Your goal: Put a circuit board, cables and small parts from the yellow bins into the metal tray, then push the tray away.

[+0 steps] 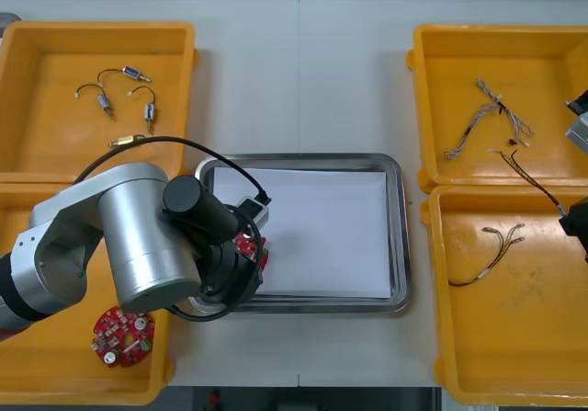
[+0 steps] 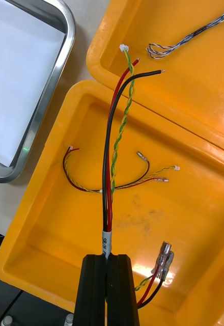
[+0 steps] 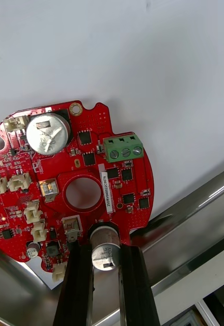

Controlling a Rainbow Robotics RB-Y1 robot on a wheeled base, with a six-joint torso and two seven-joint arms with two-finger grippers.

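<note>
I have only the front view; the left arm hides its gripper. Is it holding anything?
Observer: The left gripper is letting go of a red circuit board at its edge.
Operator: Where is it relative to the tray?
Observer: Mostly over the white inside of the metal tray, that edge at the rim.
Operator: And the right gripper?
Observer: The right gripper is shut on a black, red and yellow cable above a yellow bin.
</note>
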